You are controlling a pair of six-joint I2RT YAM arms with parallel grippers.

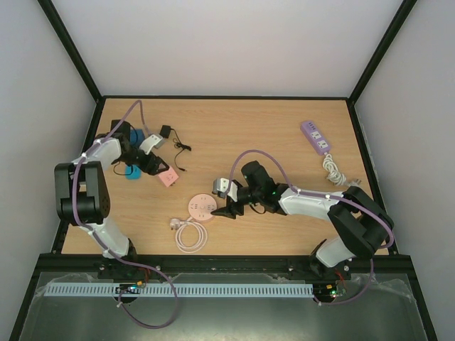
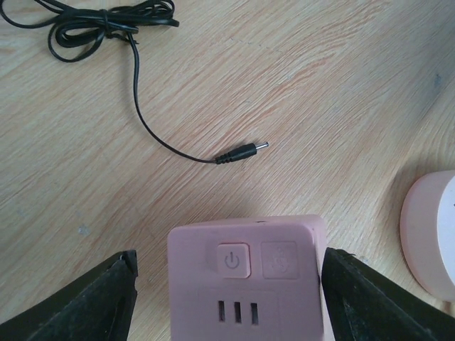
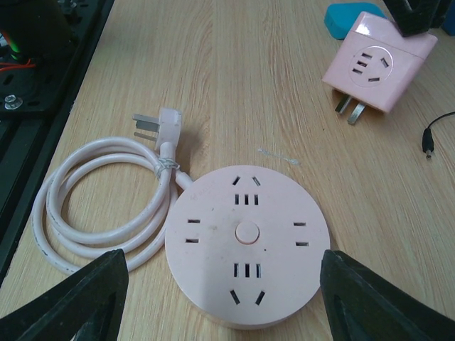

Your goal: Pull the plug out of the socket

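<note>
We see the pink cube plug lying free on the worktop, its prongs out of the round pink socket and the two well apart. In the top view the plug sits at about 10 o'clock from the socket. From the right wrist view the plug rests tilted, prongs pointing toward the socket.

The left end effector stands spread wide around the plug. In its wrist view the right-hand finger is just beside or touching the plug's wall, while a gap shows at the other finger, so it grips nothing. A black lead ends at 2 o'clock from the plug.

The right end effector hovers at 3 o'clock from the socket, also wide open and holding nothing. The socket's face fills the space between its fingers in the wrist view.

The socket's white cord lies coiled at 7 o'clock from it. A purple power strip sits at 2 o'clock on the worktop, and a blue object at 9 o'clock from the plug.
</note>
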